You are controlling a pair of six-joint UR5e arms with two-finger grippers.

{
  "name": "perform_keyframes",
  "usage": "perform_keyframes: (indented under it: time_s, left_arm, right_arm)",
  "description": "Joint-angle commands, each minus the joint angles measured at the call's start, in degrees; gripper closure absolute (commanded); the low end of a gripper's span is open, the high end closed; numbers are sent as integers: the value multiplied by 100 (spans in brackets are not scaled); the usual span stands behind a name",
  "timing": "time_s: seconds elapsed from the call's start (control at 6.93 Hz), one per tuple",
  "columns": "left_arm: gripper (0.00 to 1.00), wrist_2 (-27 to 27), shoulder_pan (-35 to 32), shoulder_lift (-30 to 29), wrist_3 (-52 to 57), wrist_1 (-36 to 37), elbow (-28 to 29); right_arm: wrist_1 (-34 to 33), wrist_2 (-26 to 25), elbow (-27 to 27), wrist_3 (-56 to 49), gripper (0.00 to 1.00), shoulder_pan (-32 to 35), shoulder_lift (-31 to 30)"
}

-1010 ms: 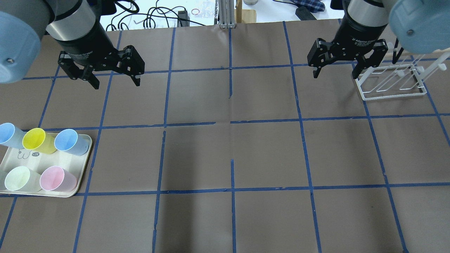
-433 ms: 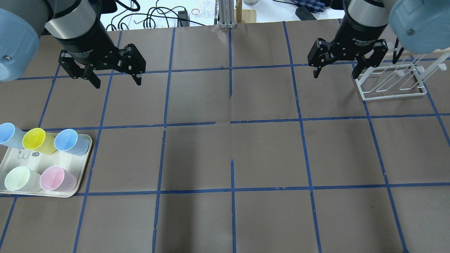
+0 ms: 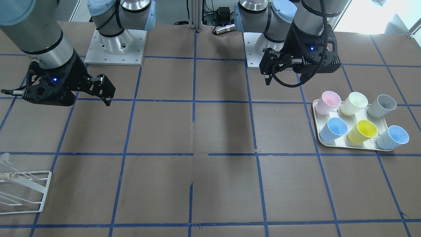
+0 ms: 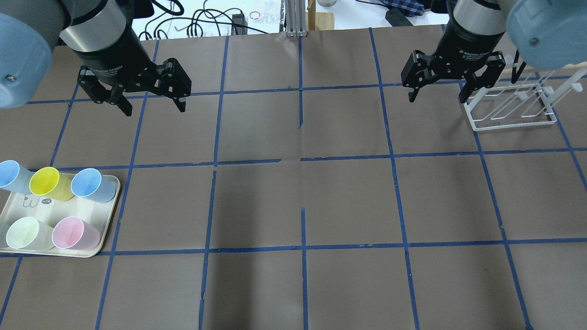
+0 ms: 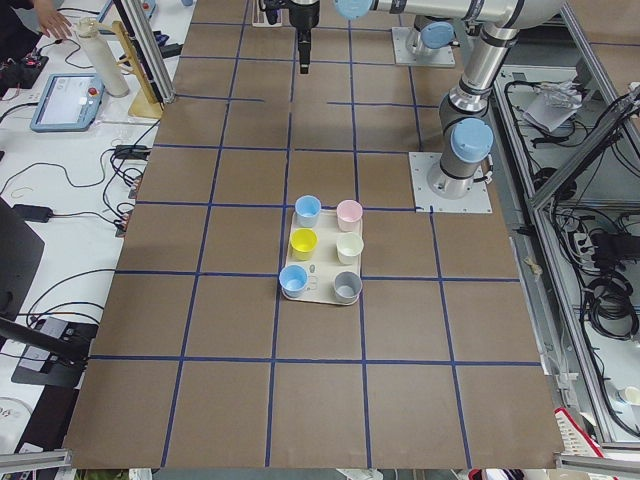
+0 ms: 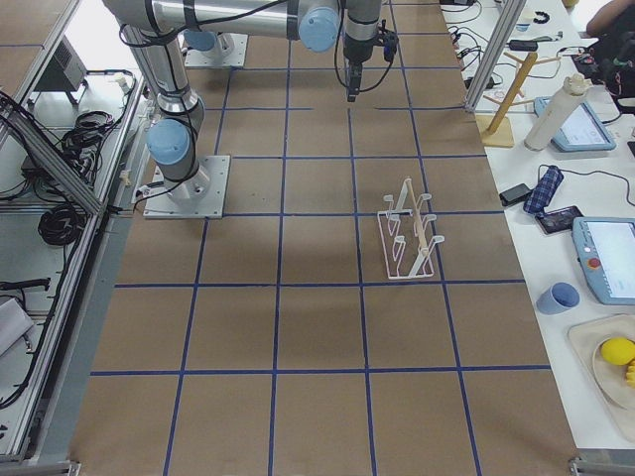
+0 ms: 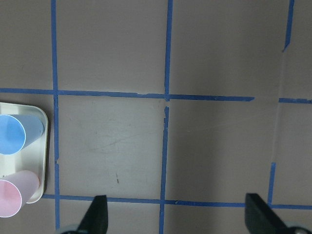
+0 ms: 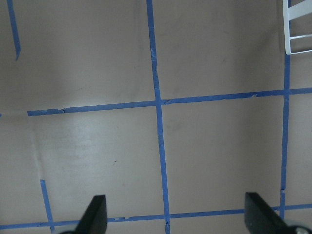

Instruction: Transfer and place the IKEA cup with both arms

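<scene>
The pale grey IKEA cup [image 3: 381, 106] stands upright at the tray's back corner, next to the cream cup; it also shows in the exterior left view [image 5: 347, 287]. It is out of the overhead view. My left gripper [image 4: 153, 110] is open and empty, held high over bare table, well away from the tray [image 4: 50, 211]. Its wrist view shows the fingertips [image 7: 99, 214] wide apart and the tray's edge [image 7: 43, 146]. My right gripper [image 4: 437, 99] is open and empty, beside the white rack [image 4: 509, 107].
The tray [image 3: 315, 121] also holds two light blue cups [image 3: 334, 128], a yellow cup [image 3: 362, 131], a pink cup [image 3: 327, 102] and a cream cup [image 3: 354, 102]. The white wire rack [image 3: 19, 187] stands at the far right side. Brown paper with blue tape lines covers the table.
My left gripper has barely moved in the overhead view. The right gripper and the cups have not moved.
</scene>
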Motion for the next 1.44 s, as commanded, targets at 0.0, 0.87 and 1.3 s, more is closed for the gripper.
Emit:
perform_keyframes:
  time_s: [0.0, 0.87, 1.3]
  left_arm:
    - [0, 0, -5, 46, 4, 9, -51]
    - [0, -9, -5, -15, -5, 18, 54]
    - [0, -9, 4, 2, -5, 18, 63]
  right_arm:
    - [2, -6, 2, -3, 0, -9, 14]
    - [143, -76, -6, 32, 0, 53, -38]
    - [134, -58, -15, -3, 0, 53, -65]
